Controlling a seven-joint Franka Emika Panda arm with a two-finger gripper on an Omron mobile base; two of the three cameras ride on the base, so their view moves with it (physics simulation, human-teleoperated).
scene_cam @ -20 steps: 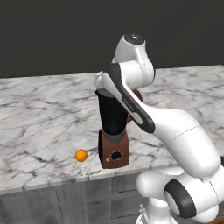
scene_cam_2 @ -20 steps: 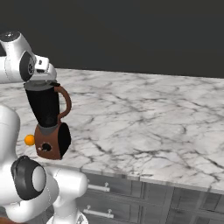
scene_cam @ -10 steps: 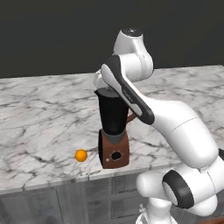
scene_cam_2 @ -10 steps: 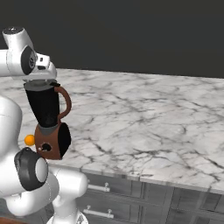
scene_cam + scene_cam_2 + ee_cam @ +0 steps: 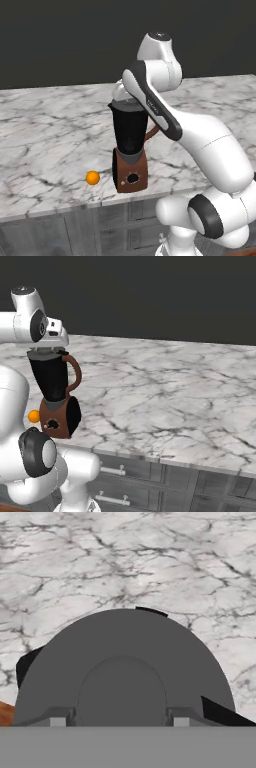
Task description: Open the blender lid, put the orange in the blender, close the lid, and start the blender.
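The blender lid (image 5: 125, 662) sits on top of the blender (image 5: 130, 150), low in the hand view, its raised centre knob (image 5: 122, 687) between the two finger tips (image 5: 57, 721) of the gripper (image 5: 119, 721), which is closed in on that knob. In the left base view the blender stands at centre, close to the near edge of the marble counter (image 5: 45, 130), with the orange (image 5: 92, 177) just to its left, apart from the base. The counter runs bare and wide toward the right of the right base view. Grey cabinet fronts (image 5: 165, 481) lie below, a dark wall behind
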